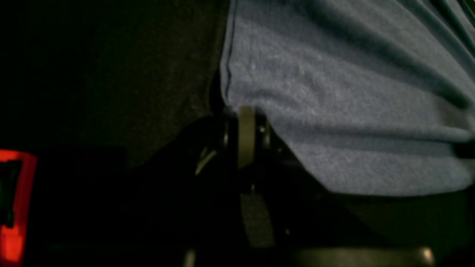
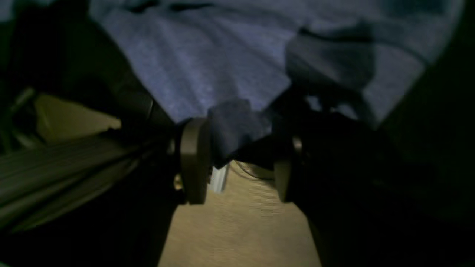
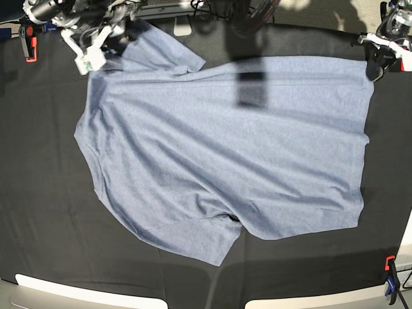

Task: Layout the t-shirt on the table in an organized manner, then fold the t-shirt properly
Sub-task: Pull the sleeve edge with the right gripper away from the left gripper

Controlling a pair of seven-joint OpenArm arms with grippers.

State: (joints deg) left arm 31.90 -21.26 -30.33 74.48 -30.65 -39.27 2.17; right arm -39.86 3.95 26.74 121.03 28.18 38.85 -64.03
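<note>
Table point(image 3: 38, 193): black cloth over the whole top, far wider than the shirt. Bare cloth shows along the near edge and both side edges.

T-shirt point(image 3: 225, 148): blue-grey, spread mostly flat across the middle of the tabletop, plain side up. Hem runs down the right side of the base view, neck and shoulders toward the left. One sleeve lies toward the near edge, the other point(image 3: 164, 51) reaches the far left corner. Shallow creases fan across the body; a dark shadow band falls over the upper middle.

Left gripper point(image 3: 373, 64): at the far right corner of the tabletop in the base view, on the shirt's hem corner. In its wrist view the jaws are pressed together, with the shirt's corner point(image 1: 334, 111) pinched between them and cloth pulled taut away from the grip.

Right gripper point(image 3: 106, 42): at the far left corner, over the sleeve. In its wrist view the jaws stand well apart, a bunched fold of shirt point(image 2: 233, 122) sitting between them against one pad point(image 2: 195, 159); cannot tell whether they squeeze it.

Clamps: red one point(image 3: 29, 45) at the far left edge; orange and blue one point(image 3: 389, 277) at the near right corner.
</note>
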